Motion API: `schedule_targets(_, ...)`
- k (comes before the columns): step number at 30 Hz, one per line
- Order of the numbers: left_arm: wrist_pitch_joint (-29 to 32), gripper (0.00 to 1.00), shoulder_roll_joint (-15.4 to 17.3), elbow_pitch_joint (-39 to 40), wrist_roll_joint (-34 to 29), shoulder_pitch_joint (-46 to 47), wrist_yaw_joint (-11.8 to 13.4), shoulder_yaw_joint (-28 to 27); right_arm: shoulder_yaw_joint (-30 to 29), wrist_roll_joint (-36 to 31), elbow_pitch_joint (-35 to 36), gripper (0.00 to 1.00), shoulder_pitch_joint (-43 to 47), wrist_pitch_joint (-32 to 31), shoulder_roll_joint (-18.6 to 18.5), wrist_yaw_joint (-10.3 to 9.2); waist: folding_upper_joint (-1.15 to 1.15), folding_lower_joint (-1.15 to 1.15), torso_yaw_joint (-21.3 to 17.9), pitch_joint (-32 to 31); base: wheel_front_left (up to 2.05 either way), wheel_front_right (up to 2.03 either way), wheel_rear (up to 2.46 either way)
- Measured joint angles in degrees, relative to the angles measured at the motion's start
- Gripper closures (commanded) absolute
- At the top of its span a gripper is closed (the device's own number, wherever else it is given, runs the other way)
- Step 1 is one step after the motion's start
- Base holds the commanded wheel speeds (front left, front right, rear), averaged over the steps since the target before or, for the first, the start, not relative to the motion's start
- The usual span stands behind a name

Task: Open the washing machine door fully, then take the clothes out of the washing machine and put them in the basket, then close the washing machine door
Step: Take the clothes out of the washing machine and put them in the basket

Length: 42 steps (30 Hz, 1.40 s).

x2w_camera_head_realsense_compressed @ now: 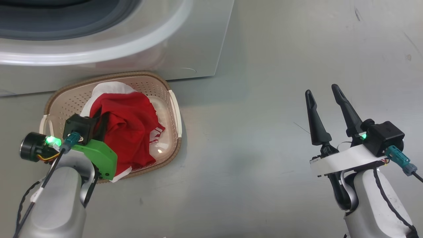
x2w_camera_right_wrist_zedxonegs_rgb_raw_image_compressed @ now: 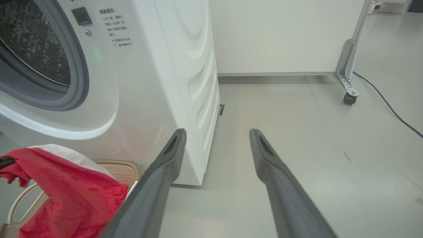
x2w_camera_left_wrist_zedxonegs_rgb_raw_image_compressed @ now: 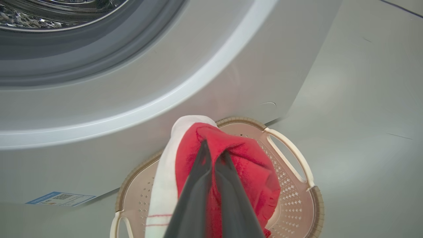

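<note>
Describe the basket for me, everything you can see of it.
The basket is a cream plastic tub with rounded corners, perforated walls, a brown woven-look rim and white side handles. It stands upright on the floor, close before the washing machine. The red clothes lie bunched inside, a white edge draped over the near rim, their top pinched in the shut left gripper above it.

Head overhead, wrists low, shared basket (x2w_camera_head_realsense_compressed: pixel 72 99)

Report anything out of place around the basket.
The clothes are not settled: the left gripper pinches them in a raised bunch over the basket, and a white edge seems to drape over its near rim. Nothing else stands out.
</note>
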<state>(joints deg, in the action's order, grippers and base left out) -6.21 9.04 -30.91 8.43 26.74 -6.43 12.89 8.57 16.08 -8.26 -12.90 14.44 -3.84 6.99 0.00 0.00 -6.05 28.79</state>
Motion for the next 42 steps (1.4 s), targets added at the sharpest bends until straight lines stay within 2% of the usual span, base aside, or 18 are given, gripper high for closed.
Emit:
schedule_targets(12, 1.5, 1.00, 1.4, -8.7, 0.7, 3.3, 0.2, -2.9, -1.1, -0.1, 0.6, 0.00, -0.9, 0.0, 0.0, 0.00, 0.00, 0.00, -1.8, 4.1, 0.00, 0.00, 0.00)
schedule_targets(16, 1.9, 1.00, 1.0, -11.6, 3.7, 4.6, 0.6, -5.4, -1.2, -0.2, 1.1, 0.00, -1.3, 0.0, -0.2, 0.00, 0.00, 0.00, -2.0, 5.1, 0.00, 0.00, 0.00)
schedule_targets(29, 1.9, 1.00, 3.5, -19.4, 3.7, 8.8, 2.7, -7.3, -2.3, -1.5, 2.2, 0.00, -1.9, 0.0, -0.9, 0.00, 0.00, 0.00, -2.5, 8.1, 0.00, 0.00, 0.00)
schedule_targets(40, 1.8, 1.00, 3.4, -24.4, 3.2, 12.3, 3.7, -7.2, -3.1, -2.1, 3.0, 0.00, -1.9, 0.0, -1.6, 0.00, 0.00, 0.00, -2.3, 10.0, 0.00, 0.00, 0.00)
schedule_targets(42, 1.8, 0.38, 3.1, -25.3, 3.2, 12.6, 3.7, -7.2, -3.1, -2.1, 3.0, 0.00, -1.9, 0.0, -1.6, 0.00, 0.00, 0.00, -2.2, 10.1, 0.00, 0.00, 0.00)
